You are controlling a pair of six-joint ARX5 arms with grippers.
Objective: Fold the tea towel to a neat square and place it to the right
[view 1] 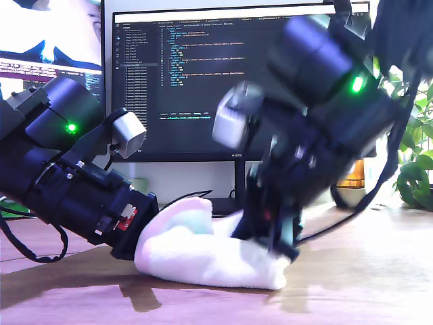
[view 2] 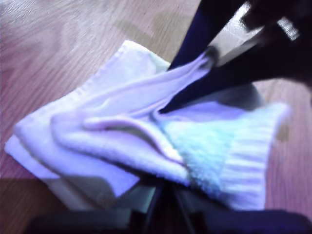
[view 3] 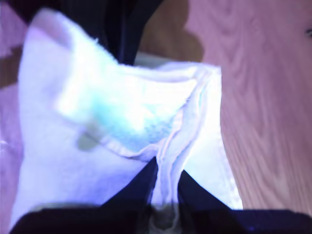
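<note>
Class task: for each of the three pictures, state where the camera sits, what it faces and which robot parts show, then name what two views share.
Exterior view: off the arms, low near the table, facing the tea towel; two arms show, a monitor behind.
First wrist view: on my first gripper, looking down on the towel; its own jaws show, plus my second gripper pinching a fold.
Second wrist view: on my second gripper, looking along its jaws shut on that fold.
Shared: both wrist views show that pinched fold.

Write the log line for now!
fluffy white terry tea towel: bunched | my second pincer: pinching fold | my first pincer: at edge
</note>
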